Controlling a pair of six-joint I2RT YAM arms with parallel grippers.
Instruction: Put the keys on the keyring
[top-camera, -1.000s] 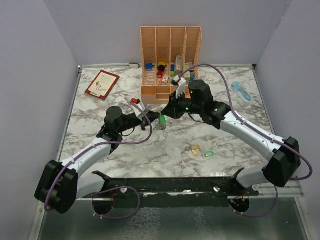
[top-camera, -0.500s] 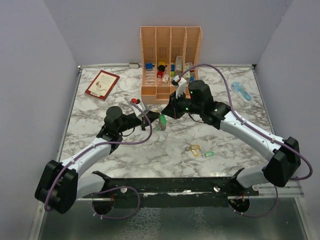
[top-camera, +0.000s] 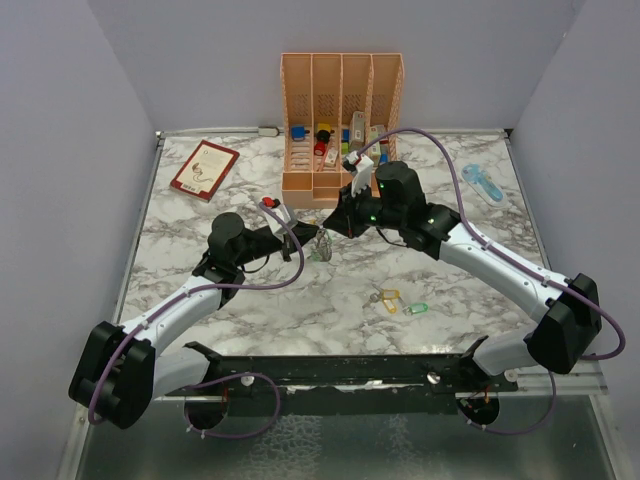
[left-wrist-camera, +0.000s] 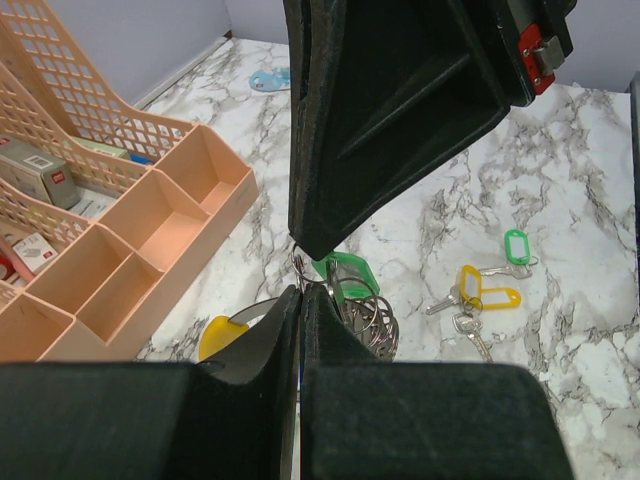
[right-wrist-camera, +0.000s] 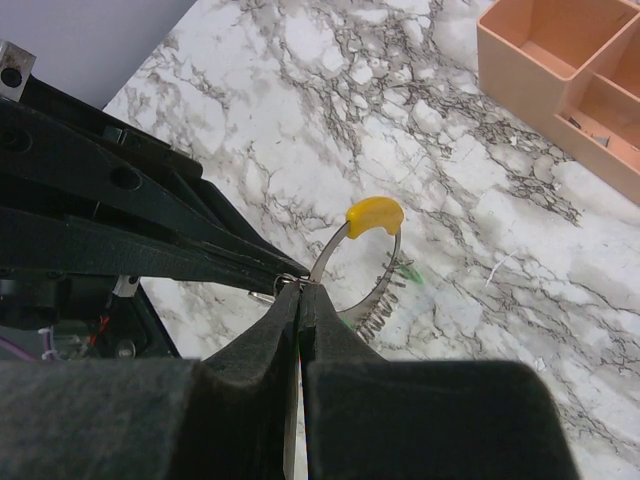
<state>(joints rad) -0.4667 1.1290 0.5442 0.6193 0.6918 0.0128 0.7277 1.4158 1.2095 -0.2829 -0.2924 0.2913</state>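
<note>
Here's the white-and-grey marbled tabletop (top-camera: 200, 290), evenly lit, with soft shadows only. Plain pale lilac-grey walls box it in: the back wall (top-camera: 200, 60) beyond its far edge, the left wall (top-camera: 60, 200) and the right wall (top-camera: 590, 120) along its sides. A thin white strip (top-camera: 215, 130) runs along the tabletop's far edge. A black metal rail (top-camera: 350, 368) lines its near edge, and a dark glossy surface (top-camera: 350, 450) lies just past that.

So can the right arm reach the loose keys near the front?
Probably yes: only bare table lies before the loose keys, but the right gripper is shut on the keyring and must release first.
</note>
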